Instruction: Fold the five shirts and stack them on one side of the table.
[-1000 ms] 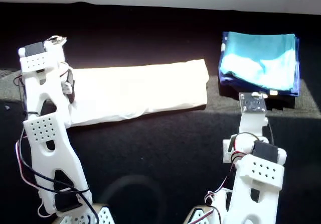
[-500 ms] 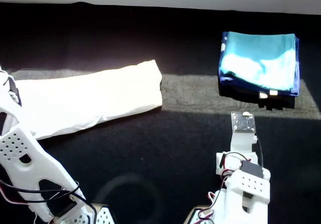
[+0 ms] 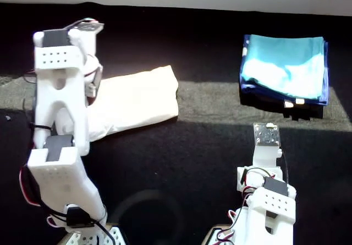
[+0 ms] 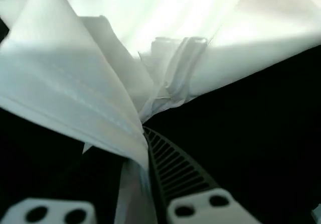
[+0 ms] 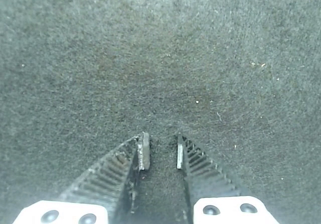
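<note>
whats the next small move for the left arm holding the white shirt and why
Probably carry the pinched end across toward the shirt's other end and lay it down there. The left pincer is shut on a bunched fold of the white shirt, which lies as a long strip, apart from the blue stack. The right pincer is open over bare table.

White shirt's (image 3: pixel 137 99) end, apparently behind the left arm (image 3: pixel 58 107)
</note>
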Motion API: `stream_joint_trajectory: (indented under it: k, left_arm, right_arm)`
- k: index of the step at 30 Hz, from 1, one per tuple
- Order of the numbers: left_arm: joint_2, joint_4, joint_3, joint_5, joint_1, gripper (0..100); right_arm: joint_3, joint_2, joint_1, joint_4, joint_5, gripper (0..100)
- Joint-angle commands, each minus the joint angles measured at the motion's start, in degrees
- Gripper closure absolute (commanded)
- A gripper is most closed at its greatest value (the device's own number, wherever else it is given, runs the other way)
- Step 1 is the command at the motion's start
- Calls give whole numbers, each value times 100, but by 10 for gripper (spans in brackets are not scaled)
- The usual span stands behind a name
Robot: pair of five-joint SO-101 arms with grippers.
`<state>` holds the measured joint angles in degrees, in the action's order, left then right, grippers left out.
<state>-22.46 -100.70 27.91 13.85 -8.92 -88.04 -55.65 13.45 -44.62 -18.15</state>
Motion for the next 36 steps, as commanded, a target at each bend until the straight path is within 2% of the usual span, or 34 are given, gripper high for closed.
stream_joint_trajectory:
  k: [1, 6, 11, 17, 24, 27, 30, 33, 36]
  left_arm:
    - [154, 105, 4, -44, 954, 992]
    - [-418, 967, 4, -44, 1587, 992]
    - [-690, 1705, 13, -44, 1859, 992]
    - [-760, 2031, 655, -53, 2035, 992]
    - [-998, 2716, 725, -53, 2246, 990]
    - [-1314, 2681, 857, -44, 2229, 972]
    - [-1587, 2629, 1103, -53, 2220, 860]
    - [-1622, 2127, 1622, -360, 2220, 772]
    - [-1622, 1626, 2431, -677, 2141, 769]
  right_arm:
    - [-154, -13, 13, 101, -35, 890]
    - [-163, -13, 13, 101, -35, 890]
    - [-163, -13, 13, 101, -35, 890]
    - [-163, -13, 13, 101, -35, 890]
    - [-163, -13, 13, 101, -35, 890]
    - [-163, -13, 13, 101, -35, 890]
    - [-163, -13, 13, 101, -35, 890]
    - [-163, -13, 4, 101, -35, 890]
    - [-163, -13, 4, 101, -35, 890]
